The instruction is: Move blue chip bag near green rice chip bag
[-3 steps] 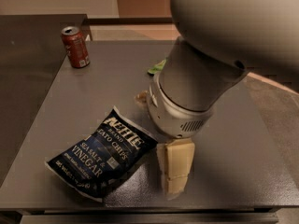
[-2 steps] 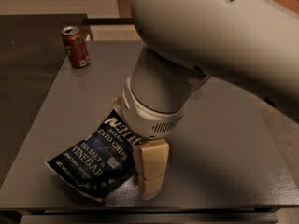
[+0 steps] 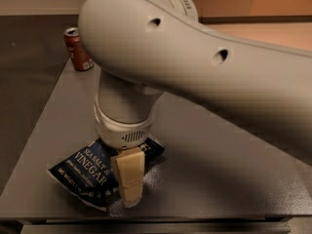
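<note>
The blue chip bag (image 3: pixel 87 172), dark navy with white SEA SALT & VINEGAR lettering, lies flat near the table's front left edge. My gripper (image 3: pixel 130 195) hangs from the big grey arm and reaches down at the bag's right edge, its tan tip close to the table surface. The wrist covers the bag's upper part. I cannot tell whether the gripper touches the bag. The green rice chip bag is hidden behind the arm.
A red soda can (image 3: pixel 78 48) stands upright at the back left corner of the grey table (image 3: pixel 219 169). The table's front edge runs just below the gripper. The arm blocks the view of the table's middle and back.
The arm has swung left and now stands over the blue chip bag's right side, covering more of it. The bag has not visibly moved.
</note>
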`<state>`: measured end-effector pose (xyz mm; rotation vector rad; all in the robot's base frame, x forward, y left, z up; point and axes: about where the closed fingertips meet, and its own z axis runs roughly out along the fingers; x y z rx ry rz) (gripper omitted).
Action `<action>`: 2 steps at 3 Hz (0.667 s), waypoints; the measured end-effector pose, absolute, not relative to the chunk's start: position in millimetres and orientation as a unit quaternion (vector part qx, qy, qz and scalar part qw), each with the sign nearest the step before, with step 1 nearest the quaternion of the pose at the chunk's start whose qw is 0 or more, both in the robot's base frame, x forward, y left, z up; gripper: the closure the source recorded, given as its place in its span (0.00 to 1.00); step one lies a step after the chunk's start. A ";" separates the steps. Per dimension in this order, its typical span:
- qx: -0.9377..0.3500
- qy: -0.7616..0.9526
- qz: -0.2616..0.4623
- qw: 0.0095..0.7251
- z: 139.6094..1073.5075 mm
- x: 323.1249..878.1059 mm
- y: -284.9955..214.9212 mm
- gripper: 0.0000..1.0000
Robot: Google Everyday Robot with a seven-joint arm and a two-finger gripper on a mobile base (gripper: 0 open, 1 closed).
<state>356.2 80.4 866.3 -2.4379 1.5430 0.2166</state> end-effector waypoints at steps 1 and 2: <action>-0.844 0.521 0.063 0.108 852.7 363.2 86.9 0.00; -0.850 0.515 0.053 0.099 844.8 369.1 89.0 0.17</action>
